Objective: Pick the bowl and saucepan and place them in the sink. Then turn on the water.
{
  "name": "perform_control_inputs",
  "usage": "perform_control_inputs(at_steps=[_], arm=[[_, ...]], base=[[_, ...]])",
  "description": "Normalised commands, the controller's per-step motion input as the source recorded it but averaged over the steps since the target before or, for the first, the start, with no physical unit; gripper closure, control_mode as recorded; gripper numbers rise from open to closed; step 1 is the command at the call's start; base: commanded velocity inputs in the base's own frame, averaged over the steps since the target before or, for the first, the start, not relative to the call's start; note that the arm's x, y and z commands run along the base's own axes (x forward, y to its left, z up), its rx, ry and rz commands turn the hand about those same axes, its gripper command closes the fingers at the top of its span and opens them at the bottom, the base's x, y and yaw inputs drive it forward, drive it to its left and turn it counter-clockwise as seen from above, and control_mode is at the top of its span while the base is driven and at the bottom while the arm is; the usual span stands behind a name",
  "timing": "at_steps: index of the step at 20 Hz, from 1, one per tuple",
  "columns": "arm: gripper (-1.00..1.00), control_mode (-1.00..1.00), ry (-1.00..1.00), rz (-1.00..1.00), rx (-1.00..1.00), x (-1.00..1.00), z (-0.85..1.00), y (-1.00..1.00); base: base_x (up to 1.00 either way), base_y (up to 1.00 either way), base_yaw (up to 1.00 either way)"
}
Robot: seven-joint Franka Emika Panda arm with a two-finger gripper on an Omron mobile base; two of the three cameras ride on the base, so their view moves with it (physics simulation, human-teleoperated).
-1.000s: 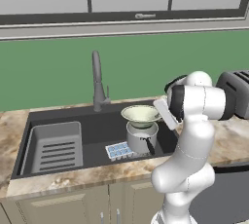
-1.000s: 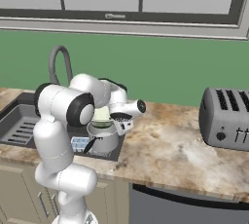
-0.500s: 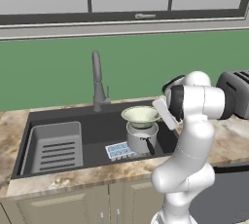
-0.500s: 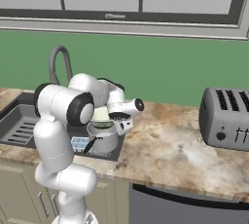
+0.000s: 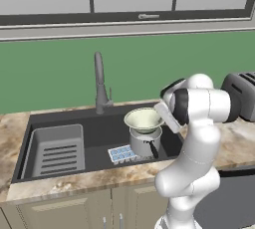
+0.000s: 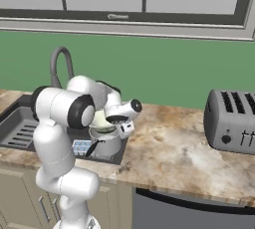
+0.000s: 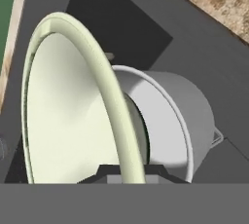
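Backdrop: green wall under a long window, marbled tan counter [image 6: 179,148] running along it, pretty standard sim kitchen.
Claw: the gripper [image 7: 127,178] is basically squeezed together, pinching the rim of the bowl [image 5: 143,119]. In the hand view you can see the pale rim running right down between the finger tips.
Bowl: pale greenish-white, glossy, wide. It's sitting over the open top of the saucepan [image 5: 145,142], looks roughly level from the left base view. Can't tell for sure if it's actually touching the pan's rim or hanging just above it.
Saucepan: silver-grey, straight sides, short dark handle poking toward the front. It's standing upright down inside the sink [image 5: 97,128], at the right end of the basin.
Sink: dark grey recessed basin. Lighter ribbed tray insert [image 5: 56,150] takes up the left part, well apart from the pan.
Ice cube tray: small blue-and-white tray on the basin floor, just beside the saucepan on its left.
Faucet: tall dark grey faucet [image 5: 100,84] at the back edge of the sink, behind the bowl and off to its left.
Toaster: grey toaster [image 6: 232,120] on the counter, well off to the right of the sink.
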Motion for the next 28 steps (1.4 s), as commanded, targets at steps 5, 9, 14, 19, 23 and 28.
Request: perform_control_inputs(at_steps=[5, 9, 14, 19, 23, 28], arm=[[1.0, -1.0, 0.01, -0.06, -0.03, -0.02, 0.0, 0.02], [1.0, -1.0, 0.05, -0.04, -0.01, -0.11, 0.0, 0.0], [1.0, -1.0, 0.07, -0.03, -0.01, -0.17, 0.0, 0.0], [1.0, -1.0, 0.07, -0.02, -0.01, -0.12, 0.0, 0.0], [1.0, -1.0, 0.03, -0.01, -0.01, -0.05, 0.0, 0.0], [1.0, -1.0, 0.0, 0.0, 0.0, 0.0, 0.0, 0.0]], base=[[0.0, 0.0, 0.0], [0.0, 0.0, 0.0], [0.0, 0.0, 0.0], [0.0, 0.0, 0.0], [0.0, 0.0, 0.0], [0.0, 0.0, 0.0]])
